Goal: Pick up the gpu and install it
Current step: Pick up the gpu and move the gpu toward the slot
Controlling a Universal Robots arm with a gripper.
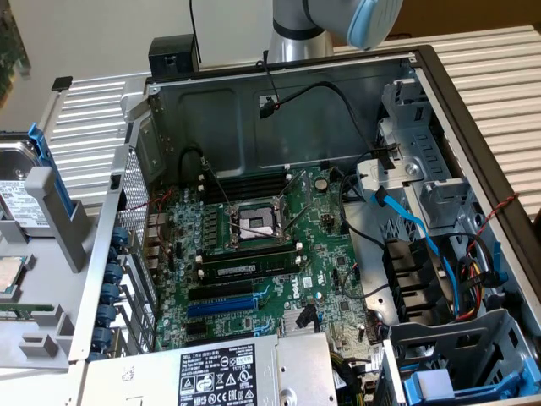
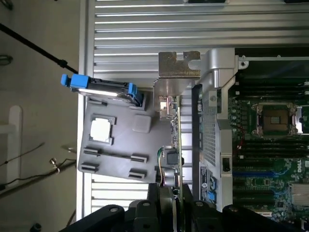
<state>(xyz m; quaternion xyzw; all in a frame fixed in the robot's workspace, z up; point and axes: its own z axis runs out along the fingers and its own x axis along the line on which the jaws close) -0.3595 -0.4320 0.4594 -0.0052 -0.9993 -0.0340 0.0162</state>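
The gpu is seen edge-on in the wrist view: a thin green board with a metal bracket at its far end and small parts along its side. My gripper is shut on the card's near end, holding it in the air over the side of the grey tray, beside the open computer case. The large green motherboard lies inside the case, with blue and black expansion slots near the power supply. In the exterior view my arm hangs above the case's back wall.
The grey tray holds a processor chip and a hard drive with blue rails. A power supply, drive cages and loose blue and black cables crowd the case. Ribbed metal tabletop surrounds it.
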